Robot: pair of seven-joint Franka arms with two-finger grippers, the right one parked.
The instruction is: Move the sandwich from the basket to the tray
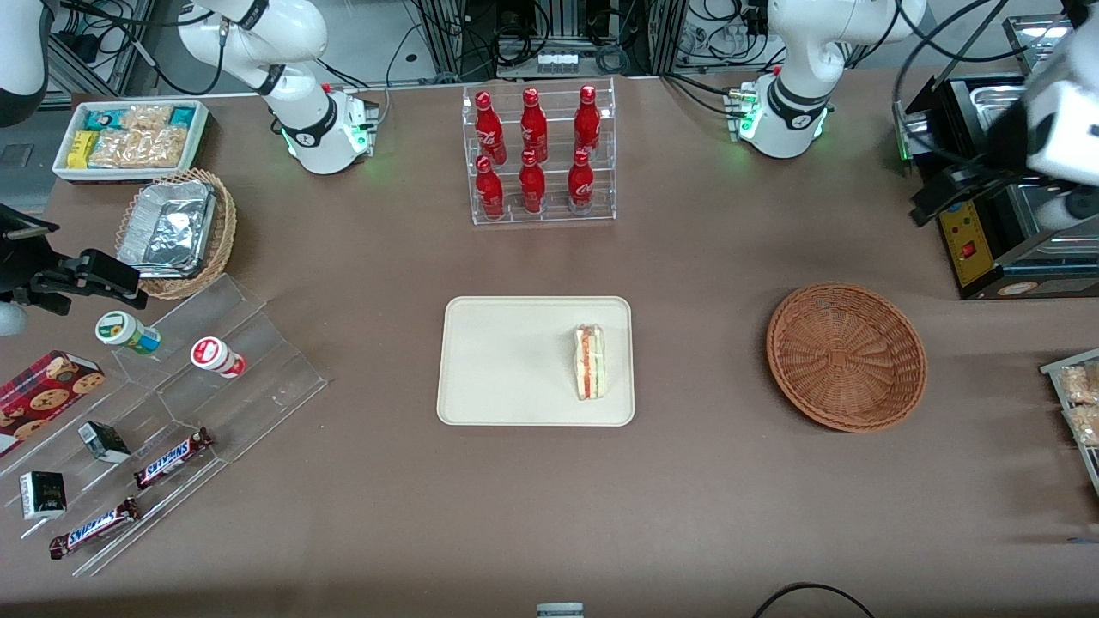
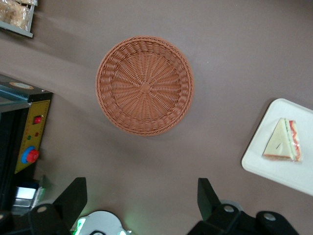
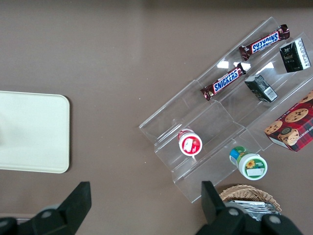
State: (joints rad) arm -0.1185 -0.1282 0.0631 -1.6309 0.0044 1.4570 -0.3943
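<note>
Sandwich (image 1: pixel 590 361) on tray (image 1: pixel 489 369); basket (image 1: pixel 846 356) holds nothing; pincer (image 2: pixel 142 196) released above table.

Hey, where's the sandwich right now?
The sandwich lies on the tray, near the tray edge that faces the empty basket. The open gripper is up above the table near the basket, holding nothing.

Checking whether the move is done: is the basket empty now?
Empty: the basket shows bare weave; the sandwich lies on the tray. The open gripper hangs high above the table.
</note>
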